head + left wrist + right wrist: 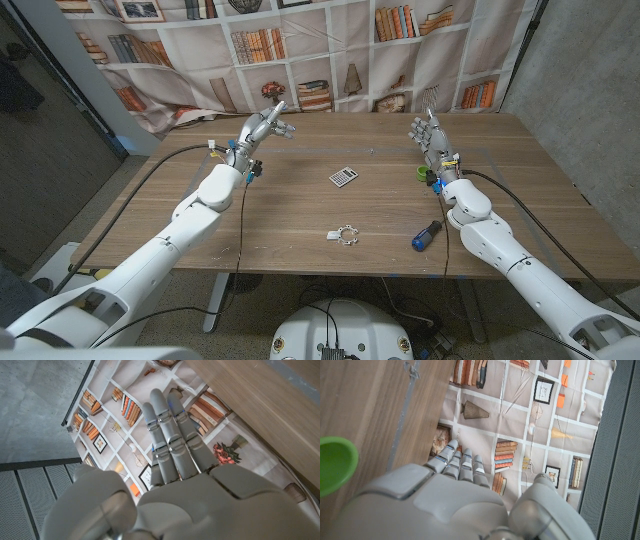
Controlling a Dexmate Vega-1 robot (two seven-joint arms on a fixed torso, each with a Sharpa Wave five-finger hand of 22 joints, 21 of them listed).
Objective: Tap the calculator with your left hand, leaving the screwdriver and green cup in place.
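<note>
Bookshelf backdrop (300, 50) is hanging behind the wooden table (300, 215); left hand (262, 127) is hovering nearly closed, empty, well apart from the calculator (343, 177), tap not yet made; right hand (430, 135) is waiting open

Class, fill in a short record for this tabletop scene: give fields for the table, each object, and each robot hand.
table: wooden
calculator: mid-table, untouched
screwdriver: blue handle, beside right arm
green cup: by right wrist
white ring: near front edge
left hand: raised, fingers closing, holding nothing
right hand: raised, open, holding nothing
</note>
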